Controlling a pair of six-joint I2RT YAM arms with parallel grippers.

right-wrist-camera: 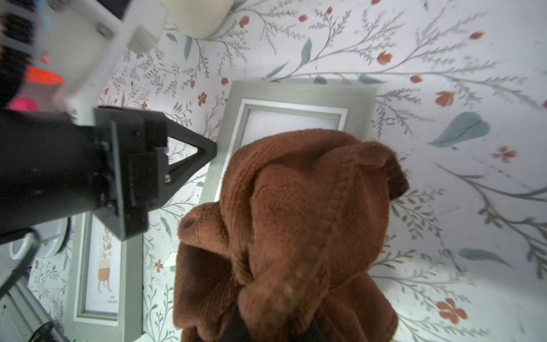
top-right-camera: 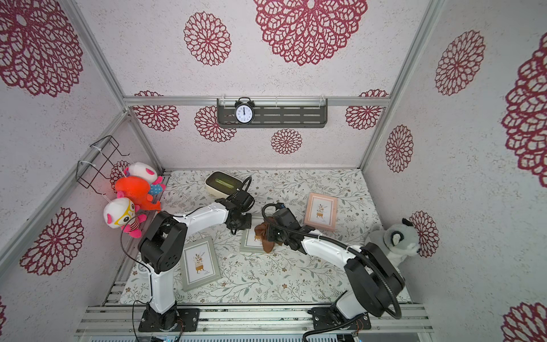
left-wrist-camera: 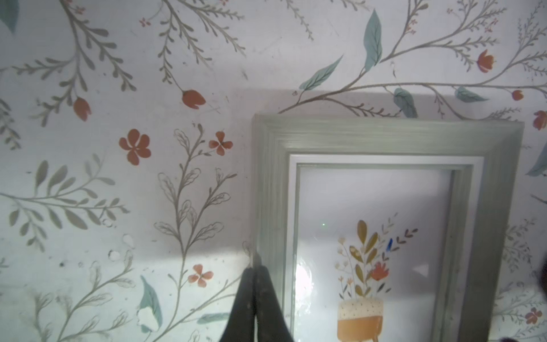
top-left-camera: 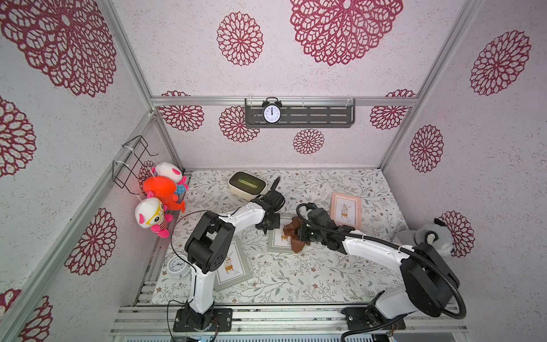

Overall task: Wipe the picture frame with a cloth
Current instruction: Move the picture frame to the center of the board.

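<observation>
Right wrist view: my right gripper [right-wrist-camera: 275, 325] clamps the cloth [right-wrist-camera: 296, 207] over the grey-green picture frame [right-wrist-camera: 296, 94]; left gripper [right-wrist-camera: 210, 148], closed empty, braces its edge; a slip there lets it skid.

Links: smooth white shells [top-left-camera: 247, 215]
Joints: black blocky housings [top-left-camera: 207, 245]
Cabling: thin black wire [top-left-camera: 171, 237]; thick ribbed black hose [top-left-camera: 462, 302]
Bases: flat black screwed plates [top-left-camera: 220, 318]

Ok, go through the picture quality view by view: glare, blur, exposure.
Left wrist: sharp, with a bright glare patch on the glass of the picture frame and a soft shadow across it. Right wrist: the cloth blurs at its near end, and the left arm is out of focus. Both top views: sharp, but the orange plush glows oversaturated.
</observation>
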